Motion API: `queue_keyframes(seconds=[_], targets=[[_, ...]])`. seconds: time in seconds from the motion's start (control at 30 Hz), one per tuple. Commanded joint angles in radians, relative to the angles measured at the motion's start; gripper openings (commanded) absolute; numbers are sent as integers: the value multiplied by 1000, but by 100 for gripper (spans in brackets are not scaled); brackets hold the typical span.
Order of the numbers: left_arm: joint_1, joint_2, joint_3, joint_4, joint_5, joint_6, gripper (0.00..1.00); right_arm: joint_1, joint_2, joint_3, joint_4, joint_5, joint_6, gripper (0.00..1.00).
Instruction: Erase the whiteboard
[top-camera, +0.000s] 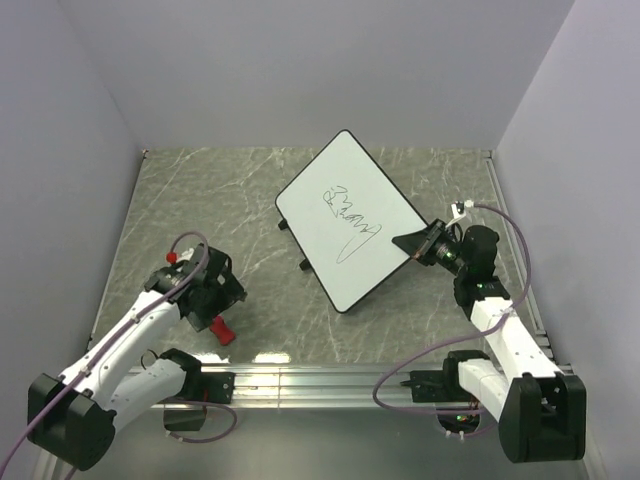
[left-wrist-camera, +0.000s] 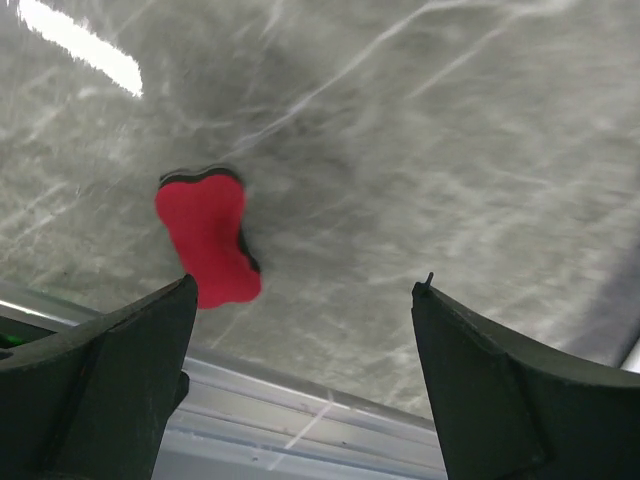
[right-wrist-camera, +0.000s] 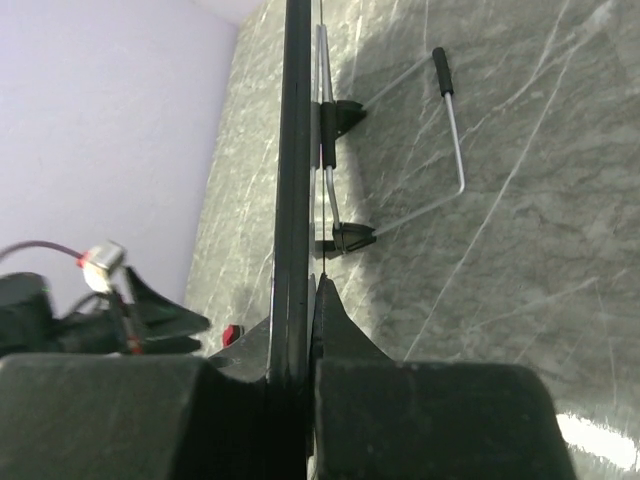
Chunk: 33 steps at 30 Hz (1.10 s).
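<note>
The whiteboard (top-camera: 345, 215) lies turned on a diagonal at the middle right of the grey marbled table (top-camera: 200, 190), with a black marker scribble (top-camera: 348, 218) on the middle of its face. It looks like a thin, stiff and fairly light panel with a slick surface, so I judge it would skate or pivot under a sideways rub unless something holds it. The rim is the sensible place to hold it, since a pinch there leaves the writing face free. The right gripper (top-camera: 418, 243) does just that: the right wrist view shows its jaws closed on the board's black edge (right-wrist-camera: 295, 150), one finger on each face. Under the board a bent wire stand (right-wrist-camera: 455, 150) and small black clips stick out (whether the feet touch the table I cannot tell), and these could catch if the board is dragged. The left gripper (top-camera: 212, 300) hangs over the near left of the table, well apart from the board, with its jaws wide and nothing between them. The red-and-black eraser block (left-wrist-camera: 207, 235) lies just below it on the table, near the left finger, and close to the metal rail (top-camera: 330, 380) along the near edge. That rail leaves little room for a low approach from the near side.
</note>
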Motion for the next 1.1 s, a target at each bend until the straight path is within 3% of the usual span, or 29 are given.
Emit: queue_keyframes(seconds=[0.0,0.3,0.4,0.43,0.53,0.77,0.83,0.93,1.07], targets=[[-20,6,-86,21,27,-106,94,17,-37,62,-144,-56,45,0],[-61,41,-151,58,-18,-173,93,40,-43,111,-253,-33,-47,0],[-75,69,-171,96,-10,-192,89,43,-37,114,-256,-30,-58,0],[-77,84,-175,110,-7,-197,82,46,-35,118,-267,-28,-67,0],[-78,124,-203,164,15,-192,72,54,-26,144,-296,-19,-93,0],[-78,154,-194,175,4,-194,63,58,-19,160,-305,-11,-107,0],[-78,170,-188,175,1,-194,49,57,-20,157,-304,-8,-110,0],[-78,204,-177,176,-7,-189,38,58,-25,161,-307,-8,-110,0],[-78,242,-169,190,-2,-178,42,58,-34,169,-318,-4,-115,0]])
